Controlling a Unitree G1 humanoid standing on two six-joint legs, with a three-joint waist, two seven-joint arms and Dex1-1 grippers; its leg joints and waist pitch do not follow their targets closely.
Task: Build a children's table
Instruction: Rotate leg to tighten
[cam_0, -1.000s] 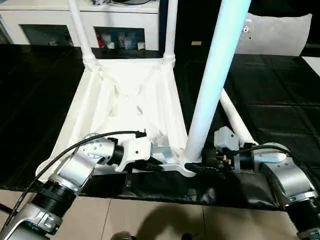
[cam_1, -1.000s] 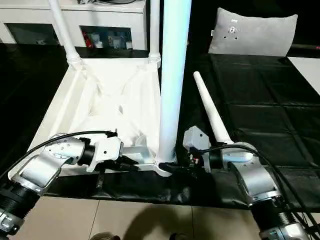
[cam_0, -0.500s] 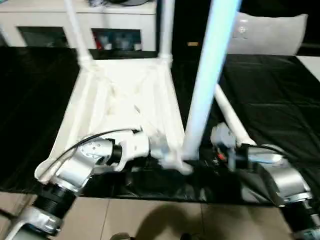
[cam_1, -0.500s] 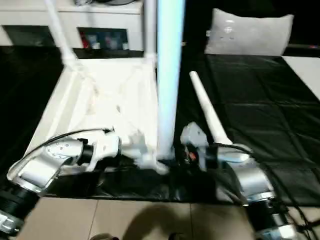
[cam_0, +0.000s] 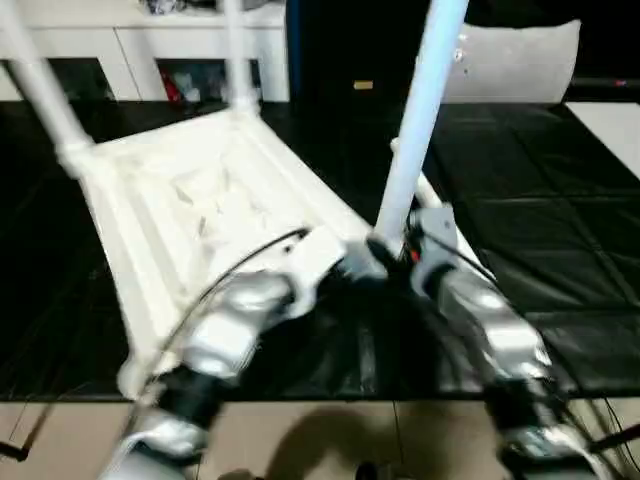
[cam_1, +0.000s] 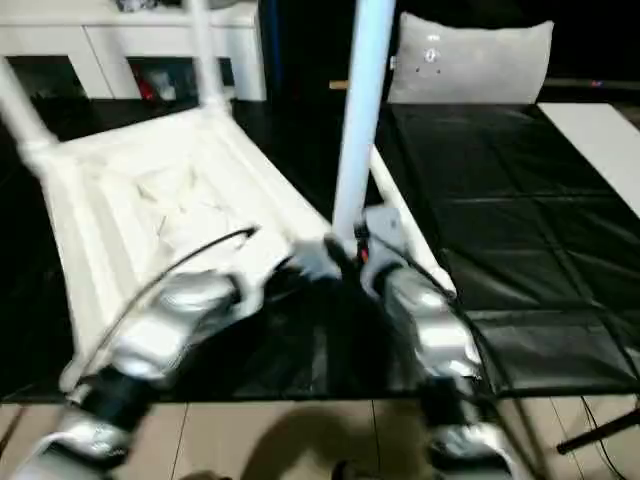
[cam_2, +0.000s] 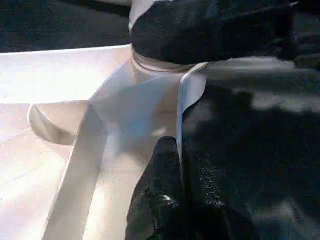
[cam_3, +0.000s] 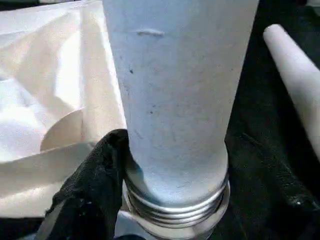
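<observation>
Blurring smears both arms; upright leg (cam_0: 418, 110) cut off above.

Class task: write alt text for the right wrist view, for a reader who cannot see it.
A thick white table leg stands with its threaded base in a corner socket of the upturned white tabletop, the right gripper's black fingers on both sides of the base. A loose leg lies beside it on black cloth.

blurred: both forearms (cam_0: 240, 330) | cut off: upright leg (cam_0: 420, 110) top

The table top (cam_0: 190, 200) and legs (cam_3: 175, 100) look like smooth white plastic; the surface (cam_0: 540, 190) wears quilted, faintly shiny black cloth; the forearms (cam_0: 480, 330) are silver metal.
</observation>
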